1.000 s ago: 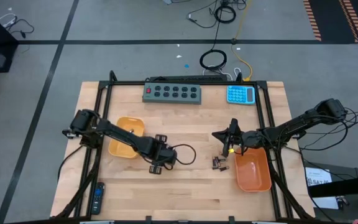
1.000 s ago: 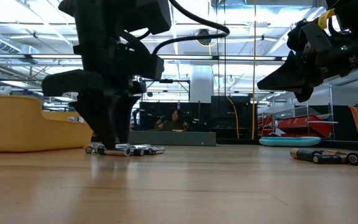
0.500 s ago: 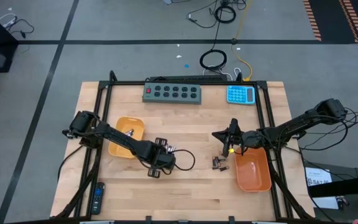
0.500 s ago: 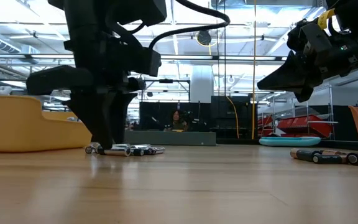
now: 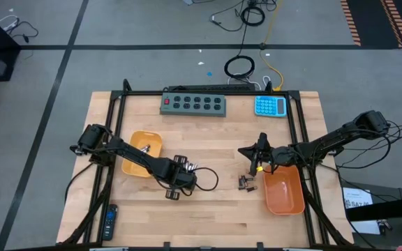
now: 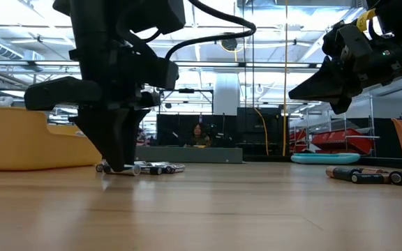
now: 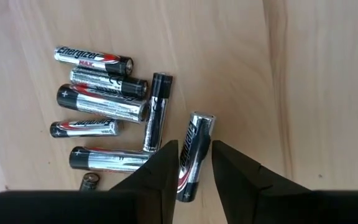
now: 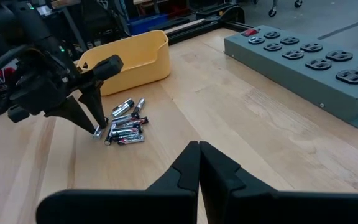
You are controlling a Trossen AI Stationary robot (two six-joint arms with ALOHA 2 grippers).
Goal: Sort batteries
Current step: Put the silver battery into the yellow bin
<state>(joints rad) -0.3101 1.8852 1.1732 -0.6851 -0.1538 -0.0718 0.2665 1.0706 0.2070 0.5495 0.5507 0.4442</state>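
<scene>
Even overhead light fills the high view, leaving the desk [image 5: 208, 209] bright and the shadows under both arms faint and soft. In the low view, ceiling strips and bright windows backlight the scene, so the left arm [image 6: 114, 84] reads as a near-black silhouette; the nearest desk surface is blurred, and the far hall is slightly soft. The left wrist view is sharp and evenly lit, with small glints on the batteries [image 7: 104, 102] and short soft shadows beside them. The right wrist view has its own fingers [image 8: 194, 171] dark and out of focus.
</scene>
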